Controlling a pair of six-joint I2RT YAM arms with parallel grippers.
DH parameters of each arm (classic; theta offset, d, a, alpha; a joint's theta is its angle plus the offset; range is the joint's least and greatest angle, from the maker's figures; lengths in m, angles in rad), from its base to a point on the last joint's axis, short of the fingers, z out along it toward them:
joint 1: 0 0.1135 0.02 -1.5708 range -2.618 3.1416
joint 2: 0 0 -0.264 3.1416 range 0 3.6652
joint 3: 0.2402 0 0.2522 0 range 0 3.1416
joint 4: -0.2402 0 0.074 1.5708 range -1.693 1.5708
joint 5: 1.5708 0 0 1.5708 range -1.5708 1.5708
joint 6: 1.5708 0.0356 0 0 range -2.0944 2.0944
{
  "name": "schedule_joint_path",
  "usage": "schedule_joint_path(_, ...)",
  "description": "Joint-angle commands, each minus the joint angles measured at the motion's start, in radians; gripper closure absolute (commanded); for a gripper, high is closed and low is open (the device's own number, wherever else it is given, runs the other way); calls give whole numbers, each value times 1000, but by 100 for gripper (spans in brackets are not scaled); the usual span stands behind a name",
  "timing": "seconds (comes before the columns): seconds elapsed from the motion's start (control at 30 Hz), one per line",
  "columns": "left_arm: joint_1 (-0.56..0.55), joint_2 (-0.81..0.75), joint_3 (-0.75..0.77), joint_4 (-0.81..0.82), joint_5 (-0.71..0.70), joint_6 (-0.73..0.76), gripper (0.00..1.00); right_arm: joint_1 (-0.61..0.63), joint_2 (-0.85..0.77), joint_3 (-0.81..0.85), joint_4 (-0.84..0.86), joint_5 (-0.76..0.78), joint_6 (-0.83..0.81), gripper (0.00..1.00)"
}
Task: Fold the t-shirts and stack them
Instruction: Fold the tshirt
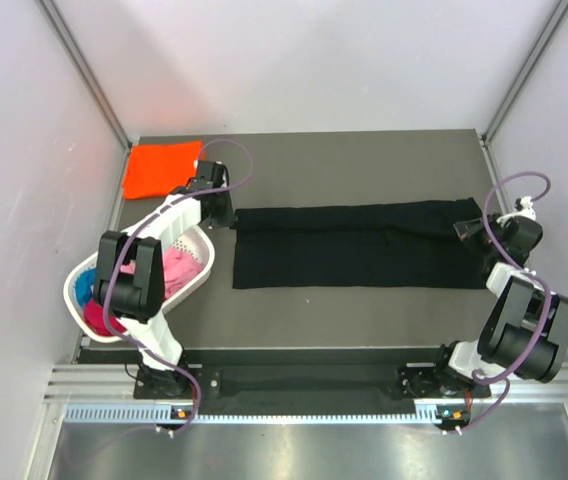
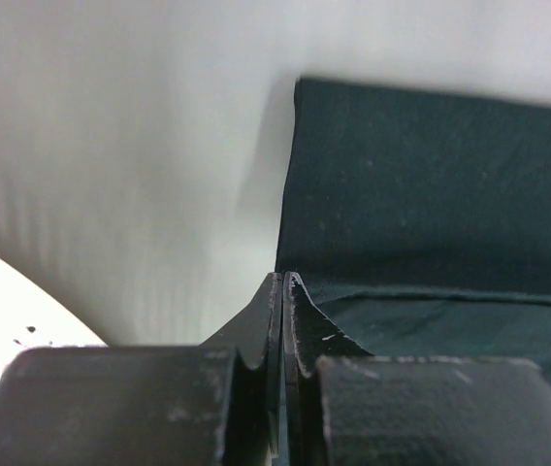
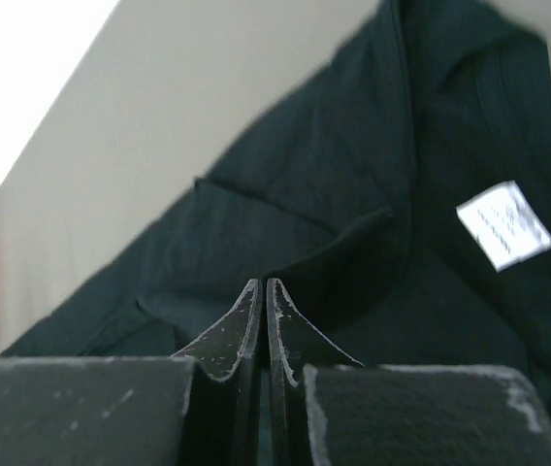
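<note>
At the near left of the table [image 1: 364, 160], a white basket [image 1: 207, 250] heaped with a pink t-shirt [image 1: 179, 268], a magenta t-shirt [image 1: 99, 320] and a blue t-shirt [image 1: 84, 283]. Farther in, across the middle, the black t-shirt [image 1: 354, 255], folded into a long flat band, white neck label [image 3: 504, 224] showing at its right end. Left hand [image 2: 282, 282] pressed together, pinching the band's left corner; right hand [image 3: 261, 286] pressed together too, pinching a fold at the right end. At the far left corner, a folded orange t-shirt [image 1: 162, 168].
</note>
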Motion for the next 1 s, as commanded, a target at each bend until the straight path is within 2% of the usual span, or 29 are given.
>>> schedule_joint_path(0.0, -24, -31, -17, -16, 4, 3, 100, -17, -13, -10, 27, -18, -21, 100)
schedule_joint_path(0.23, -50, 2, -13, -56, -31, 0, 100, -36, -36, -19, -31, 25, -47, 100)
schedule_joint_path(0.5, -73, 76, 53, -144, -142, -1, 100, -42, -13, -38, -85, 18, -42, 94)
schedule_joint_path(0.67, -91, 116, 96, -202, -215, -3, 100, -46, -12, -8, -192, 43, -80, 84)
schedule_joint_path(0.73, -105, 112, 107, -217, -263, -10, 100, -50, -6, 17, -229, 49, -87, 77)
schedule_joint_path(0.8, -125, 110, 140, -257, -322, -18, 88, -50, -10, 41, -312, 83, -90, 69)
schedule_joint_path(0.87, -139, 108, 176, -297, -375, -30, 75, -50, -24, 88, -418, 124, -94, 66)
schedule_joint_path(0.97, -152, 102, 248, -329, -375, -36, 69, -50, -48, 166, -555, 191, -113, 63)
